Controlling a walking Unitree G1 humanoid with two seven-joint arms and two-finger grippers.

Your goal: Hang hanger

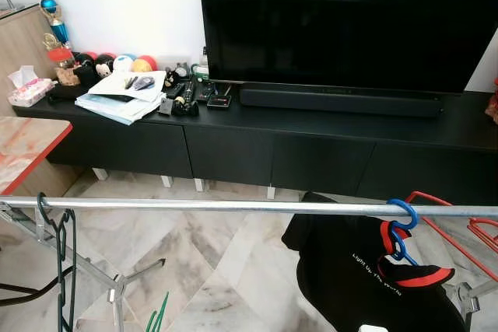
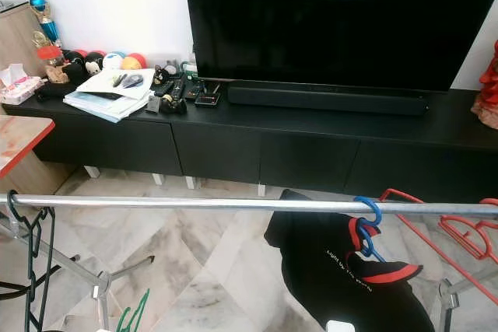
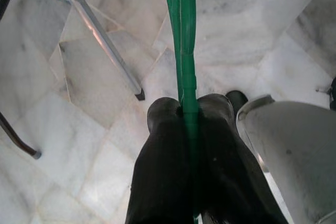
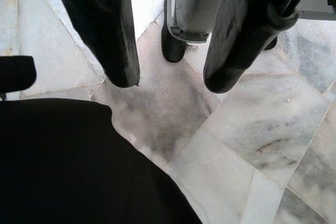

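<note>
A silver rail (image 1: 233, 206) of a clothes rack runs across in front of me. My left gripper (image 3: 190, 109) is shut on a thin green hanger (image 3: 184, 35), low over the marble floor; the hanger's top pokes up below the rail (image 1: 158, 318). On the right of the rail, a blue hanger hook (image 1: 402, 219) carries a black shirt with red trim (image 1: 366, 274). A dark hanger (image 1: 64, 262) hangs at the rail's left end. My right gripper (image 4: 176, 80) is open above the floor, beside black cloth (image 4: 63, 166).
Red hangers (image 1: 467, 231) hang at the rail's far right. The rack's metal legs (image 1: 117, 285) spread over the floor below. Behind stands a long black TV console (image 1: 257, 145) with a big TV (image 1: 342, 21), soundbar, papers and balls. A red-edged table (image 1: 23, 149) is at the left.
</note>
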